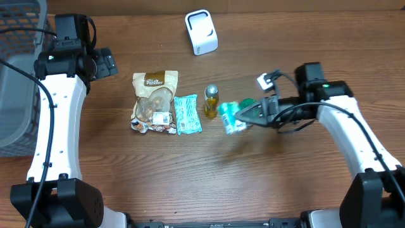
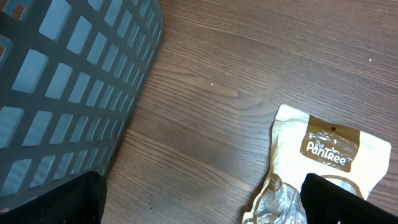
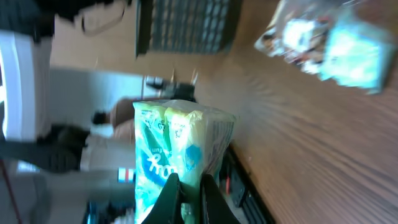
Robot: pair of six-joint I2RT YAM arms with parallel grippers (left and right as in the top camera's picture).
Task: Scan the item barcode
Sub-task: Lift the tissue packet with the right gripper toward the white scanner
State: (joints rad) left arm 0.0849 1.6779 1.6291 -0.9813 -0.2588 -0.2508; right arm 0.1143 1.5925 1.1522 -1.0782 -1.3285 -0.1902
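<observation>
Green packet (image 1: 231, 118) pinched in right gripper (image 1: 249, 116)

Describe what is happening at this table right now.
The right jaws are shut on a green snack packet, held beside a small yellow bottle. The left jaws stand open near the grey basket, holding nothing. A Pantree pouch and a teal packet lie on the table; the white scanner sits at the far side.

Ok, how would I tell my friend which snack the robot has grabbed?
Start at the wooden table and find the row of snacks across its middle. At the row's right end, just past the small golden bottle, is a teal-and-white packet. It is the only one pinched in the right gripper.
</observation>
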